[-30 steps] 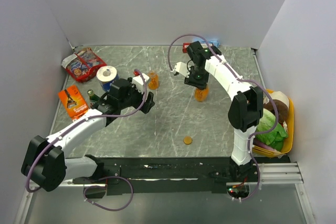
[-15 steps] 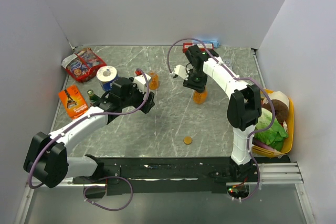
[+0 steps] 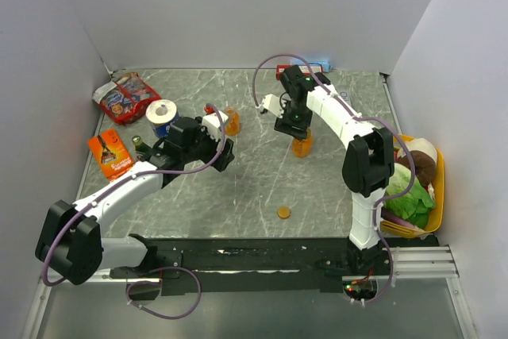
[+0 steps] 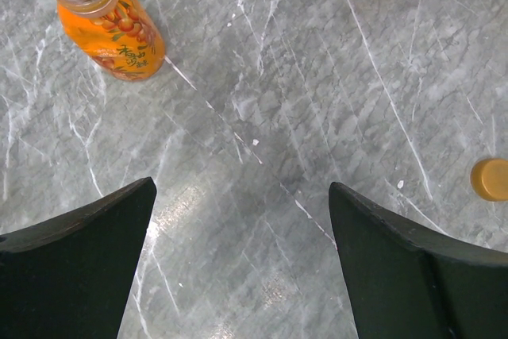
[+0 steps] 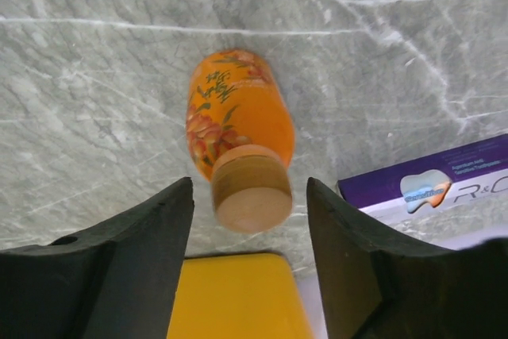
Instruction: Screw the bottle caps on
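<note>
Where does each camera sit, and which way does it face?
Top external: above, behind the bases, looking down on the table; both arms show.
Left wrist: down past the open left end effector at the uncapped bottle and loose cap.
Right wrist: down through the open right end effector at the capped bottle.
Shared: both wrist views catch the capped bottle.

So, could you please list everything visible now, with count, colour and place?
open bottle: 1, orange, left of centre
capped bottle: 1, orange, centre, between the right fingers, untouched
loose cap: 1, orange, front centre
toilet-paper roll: 1, white, left
snack bag: 1, red, far left corner
packet: 1, orange, left edge
glass bottle: 1, dark green, beside packet
box: 1, purple and white, back edge
basket: 1, yellow, right edge, filled
left gripper: black, open, empty
right gripper: black, open
</note>
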`<action>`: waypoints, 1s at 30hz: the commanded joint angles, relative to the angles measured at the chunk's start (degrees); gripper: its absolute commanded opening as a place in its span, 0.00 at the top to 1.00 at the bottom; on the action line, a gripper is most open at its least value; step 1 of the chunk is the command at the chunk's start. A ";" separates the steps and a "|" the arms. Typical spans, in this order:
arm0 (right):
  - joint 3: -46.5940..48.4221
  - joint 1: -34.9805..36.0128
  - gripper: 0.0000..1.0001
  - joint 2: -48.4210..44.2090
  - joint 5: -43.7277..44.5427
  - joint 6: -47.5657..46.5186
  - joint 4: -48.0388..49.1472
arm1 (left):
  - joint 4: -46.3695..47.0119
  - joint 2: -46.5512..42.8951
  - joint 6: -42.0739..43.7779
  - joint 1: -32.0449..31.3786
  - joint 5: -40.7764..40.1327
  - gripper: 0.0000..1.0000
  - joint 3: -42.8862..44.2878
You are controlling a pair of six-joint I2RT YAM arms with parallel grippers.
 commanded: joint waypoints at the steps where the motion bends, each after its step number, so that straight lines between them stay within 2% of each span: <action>1: 4.48 -0.41 0.29 1.32 -1.09 1.27 -0.53 | 1.17 -2.13 0.18 0.53 0.95 0.04 1.25; 4: 8.69 -0.32 0.23 2.02 -4.16 2.23 -1.15 | 0.74 -3.62 -0.52 1.15 1.30 0.04 2.21; 5: 10.35 -0.32 0.21 2.20 -8.35 3.19 -1.15 | 0.65 -4.41 -0.96 1.50 1.22 0.04 2.56; 10: 21.34 1.08 0.23 4.74 -17.88 11.09 4.98 | 3.64 -13.55 -5.10 4.58 -2.29 0.04 2.65; 13: 26.79 2.83 0.25 7.82 -17.88 22.49 11.93 | -0.66 -14.44 -4.48 5.72 -6.06 0.04 5.90; 16: 29.88 3.54 0.23 10.19 -17.80 32.51 19.48 | -3.48 -14.88 -3.87 8.35 -6.60 0.04 7.31; 20: 34.62 6.52 0.31 14.76 -15.34 37.13 23.98 | -4.97 -15.58 -3.51 11.25 -6.61 0.04 7.49; 25: 36.73 8.73 0.33 19.59 -12.78 40.28 28.11 | -6.56 -15.93 -4.39 13.63 -5.11 0.04 7.93; 27: 37.53 8.64 0.25 21.00 -16.99 42.04 28.99 | -7.00 -16.02 -4.39 14.33 -4.24 0.04 7.84; 28: 37.44 8.64 0.15 21.27 -18.22 42.83 29.52 | -7.44 -16.11 -4.39 14.51 -4.14 0.04 7.84; 30: 37.53 8.90 0.07 22.06 -20.52 41.97 29.35 | -7.79 -16.29 -4.57 15.12 -3.53 0.04 7.84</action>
